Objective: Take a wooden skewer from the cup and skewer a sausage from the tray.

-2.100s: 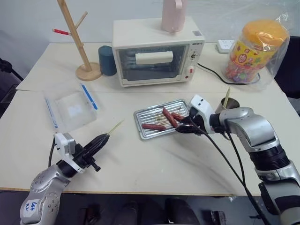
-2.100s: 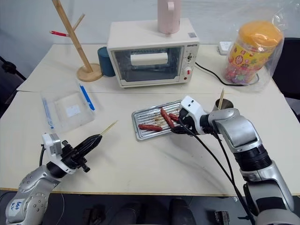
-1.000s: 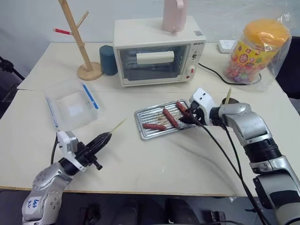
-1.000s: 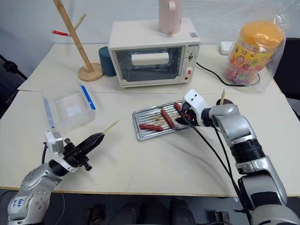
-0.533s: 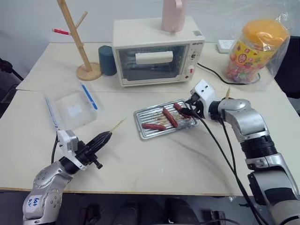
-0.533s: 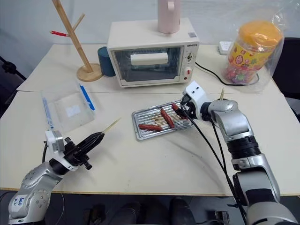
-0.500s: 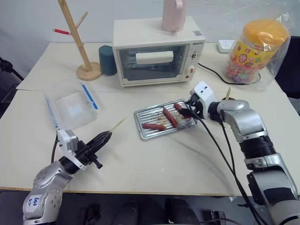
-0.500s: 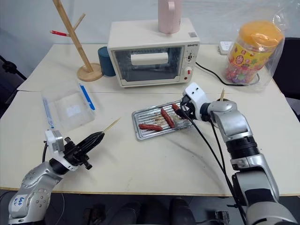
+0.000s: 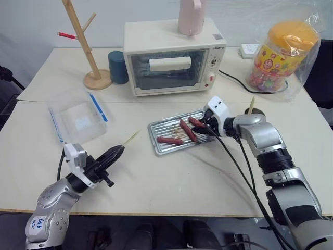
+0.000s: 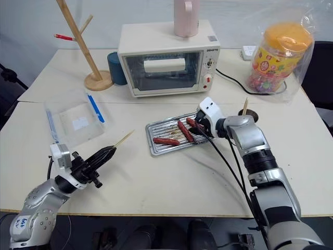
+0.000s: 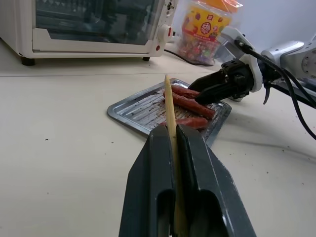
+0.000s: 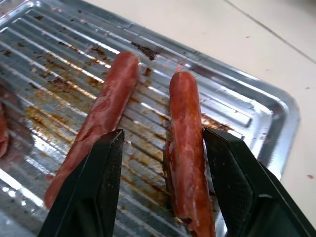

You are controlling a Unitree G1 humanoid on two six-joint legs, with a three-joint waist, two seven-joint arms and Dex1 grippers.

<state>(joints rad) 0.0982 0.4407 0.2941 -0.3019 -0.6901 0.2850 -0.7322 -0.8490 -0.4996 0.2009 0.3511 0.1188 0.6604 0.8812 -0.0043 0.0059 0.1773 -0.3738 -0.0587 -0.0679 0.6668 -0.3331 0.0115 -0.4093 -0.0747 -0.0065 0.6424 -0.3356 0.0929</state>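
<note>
The silver tray lies mid-table with three reddish-brown sausages on it. My right gripper hangs low over the tray's right end, open, its fingers on either side of the rightmost sausage, with a gap on one side. A second sausage lies beside it and a third nearer the front. My left gripper is shut on a wooden skewer, held above the table's near left, point aimed at the tray. The cup, partly behind my right arm, holds another skewer.
A toaster oven with a pink jug on top stands behind the tray. At the back left are a blue cylinder and a wooden tree stand. On the left lies a clear plastic box. A bagged candy jar stands at the back right.
My right gripper has moved from the tray's right edge leftward over the tray, down around the rightmost sausage. The left gripper and its skewer have stayed put.
</note>
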